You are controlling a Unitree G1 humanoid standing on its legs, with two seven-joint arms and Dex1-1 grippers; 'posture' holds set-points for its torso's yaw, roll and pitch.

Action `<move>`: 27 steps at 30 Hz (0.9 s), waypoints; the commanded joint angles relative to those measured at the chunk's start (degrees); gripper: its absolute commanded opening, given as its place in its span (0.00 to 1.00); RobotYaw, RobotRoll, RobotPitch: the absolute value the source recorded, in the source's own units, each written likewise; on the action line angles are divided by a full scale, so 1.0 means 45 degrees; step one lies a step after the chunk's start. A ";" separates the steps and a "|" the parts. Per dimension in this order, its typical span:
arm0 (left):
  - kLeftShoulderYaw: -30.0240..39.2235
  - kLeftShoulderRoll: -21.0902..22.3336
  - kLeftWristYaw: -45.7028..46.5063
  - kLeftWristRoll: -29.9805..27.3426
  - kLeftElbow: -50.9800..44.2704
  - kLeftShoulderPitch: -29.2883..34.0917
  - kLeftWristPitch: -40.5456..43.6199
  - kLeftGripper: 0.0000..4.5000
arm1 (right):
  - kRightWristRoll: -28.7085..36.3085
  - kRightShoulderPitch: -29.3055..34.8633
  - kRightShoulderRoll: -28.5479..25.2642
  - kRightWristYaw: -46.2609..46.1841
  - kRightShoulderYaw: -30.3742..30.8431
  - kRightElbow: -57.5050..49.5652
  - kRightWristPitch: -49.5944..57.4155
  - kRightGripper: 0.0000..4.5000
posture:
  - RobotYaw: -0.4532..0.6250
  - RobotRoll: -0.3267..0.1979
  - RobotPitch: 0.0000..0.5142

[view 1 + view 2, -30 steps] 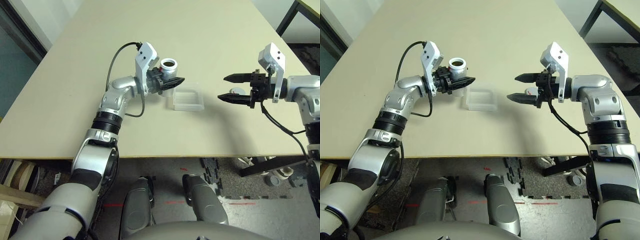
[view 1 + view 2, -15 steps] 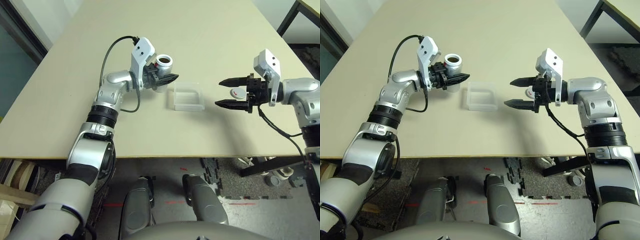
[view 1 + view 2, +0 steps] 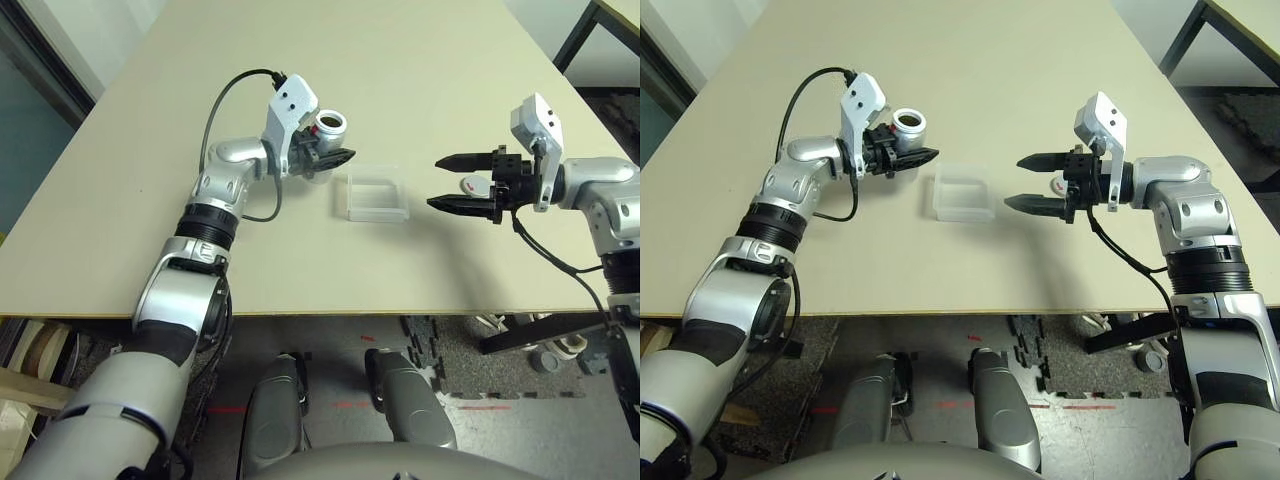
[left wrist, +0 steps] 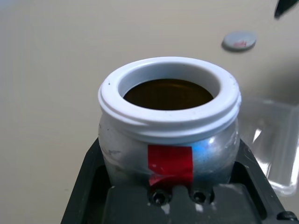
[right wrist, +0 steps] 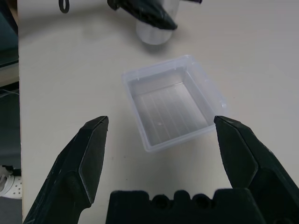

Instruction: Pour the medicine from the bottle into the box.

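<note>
Two tools are up over the tabletop (image 3: 420, 60), and the box (image 3: 376, 196) sits between them, so I will place things by the box.

My left tool (image 3: 338, 158) is closed around the bottle (image 3: 330, 127). It holds the bottle just beside the box, on my left side of it, not touching it. The bottle is silver with a red mark (image 4: 170, 159) on its side. It stands almost upright with its white mouth (image 4: 169, 91) open, and the cap is off. Inside the mouth I see something dark brown. I cannot make out the medicine as one pill.

The box is clear plastic and square. It lies flat on the tabletop. I see nothing in it in my right wrist view.

My right tool (image 3: 448, 181) is on my right side of the box, near it but apart from it. Its two black fingers (image 5: 88, 154) are spread wide and hold nothing. They point at the box.

One small grey round cap (image 3: 474, 186) with a red mark lies on the tabletop on that same side of the box, close to my right tool's fingers.
</note>
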 commanded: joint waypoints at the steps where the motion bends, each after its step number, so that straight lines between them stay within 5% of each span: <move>1: -0.1012 0.0296 0.0708 0.1549 0.0526 -0.0442 -0.1251 0.58 | 0.0142 0.0143 0.0001 -0.0091 -0.0227 -0.0140 -0.0063 1.00 | 0.21 0.62 0.31; 8: -0.4031 0.0764 0.5509 0.6539 0.2031 -0.2157 -0.5027 0.58 | 0.0163 0.0144 0.0090 -0.0212 -0.0224 -0.0057 -0.0111 1.00 | 0.21 0.62 0.30; 14: -0.8505 0.1082 1.2469 1.2883 0.3481 -0.4546 -0.6595 0.58 | 0.0247 0.0094 0.0225 -0.0295 -0.0293 0.0019 -0.0079 1.00 | 0.21 0.62 0.29; 21: -1.0499 0.0176 1.5935 1.5163 0.5344 -0.5227 -0.6712 0.58 | 0.0349 0.0035 0.0333 -0.0400 -0.0305 0.0084 -0.0087 1.00 | 0.21 0.62 0.28; 27: -1.0646 -0.0087 1.6424 1.5312 0.6156 -0.5647 -0.6653 0.58 | 0.0394 0.0019 0.0376 -0.0449 -0.0313 0.0090 -0.0076 1.00 | 0.21 0.62 0.28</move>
